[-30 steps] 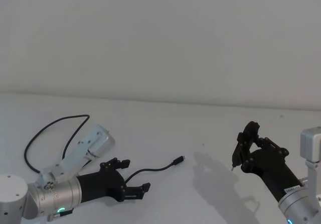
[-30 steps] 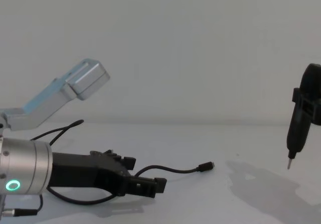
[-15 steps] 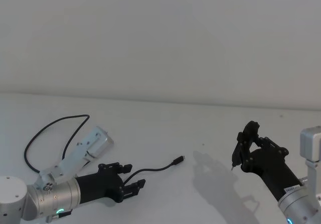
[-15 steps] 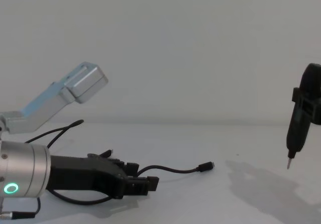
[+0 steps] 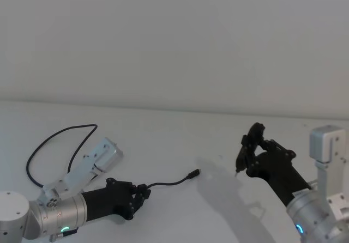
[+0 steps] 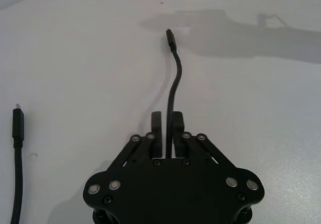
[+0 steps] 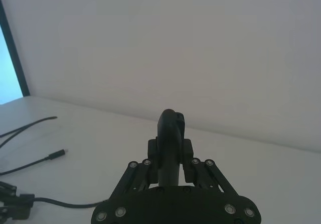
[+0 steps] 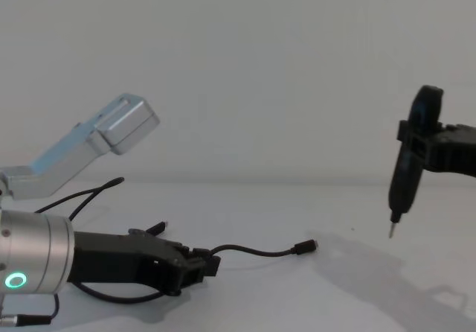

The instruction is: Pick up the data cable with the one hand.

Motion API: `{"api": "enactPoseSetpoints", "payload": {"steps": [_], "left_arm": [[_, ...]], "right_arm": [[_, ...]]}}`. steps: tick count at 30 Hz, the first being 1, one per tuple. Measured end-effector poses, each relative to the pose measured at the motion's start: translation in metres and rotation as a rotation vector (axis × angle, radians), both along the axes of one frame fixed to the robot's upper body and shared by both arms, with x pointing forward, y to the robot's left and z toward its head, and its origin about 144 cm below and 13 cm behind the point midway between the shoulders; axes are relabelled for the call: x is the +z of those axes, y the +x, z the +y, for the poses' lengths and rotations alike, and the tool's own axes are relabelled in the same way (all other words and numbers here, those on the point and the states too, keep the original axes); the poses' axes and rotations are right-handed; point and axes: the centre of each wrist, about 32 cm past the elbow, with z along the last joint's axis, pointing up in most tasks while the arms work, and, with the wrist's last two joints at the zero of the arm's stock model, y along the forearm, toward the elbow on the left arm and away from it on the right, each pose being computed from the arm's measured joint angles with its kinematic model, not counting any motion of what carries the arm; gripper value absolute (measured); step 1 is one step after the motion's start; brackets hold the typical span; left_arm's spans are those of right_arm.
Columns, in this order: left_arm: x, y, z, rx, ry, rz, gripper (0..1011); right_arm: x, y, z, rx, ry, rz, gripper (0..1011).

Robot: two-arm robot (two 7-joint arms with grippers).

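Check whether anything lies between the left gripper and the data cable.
Nothing visible does: the left gripper is closing its fingers around the data cable, low over the table. The right gripper holds a black pointed tool off to the right.

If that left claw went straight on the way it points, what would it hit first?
Nothing solid, it seems: the left gripper, still closing on the data cable, would just push its plug ahead over the table. The black tool in the right gripper hangs off to one side.
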Motion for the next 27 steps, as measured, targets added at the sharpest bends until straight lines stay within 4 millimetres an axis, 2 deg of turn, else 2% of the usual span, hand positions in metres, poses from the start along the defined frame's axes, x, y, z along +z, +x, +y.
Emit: {"api": "enactPoseSetpoints", "payload": {"steps": [3, 5, 27], "left_arm": [[0.000, 0.000, 0.000, 0.000, 0.000, 0.000, 62], [0.000, 0.000, 0.000, 0.001, 0.000, 0.000, 50], [0.000, 0.000, 0.000, 0.001, 0.000, 0.000, 50]], "right_arm": [[0.000, 0.004, 0.004, 0.011, -0.002, -0.001, 274], [0.000, 0.009, 0.007, 0.020, -0.008, -0.001, 274], [-0.010, 0.045, 0.032, 0.122, -0.069, 0.052, 274]]}}
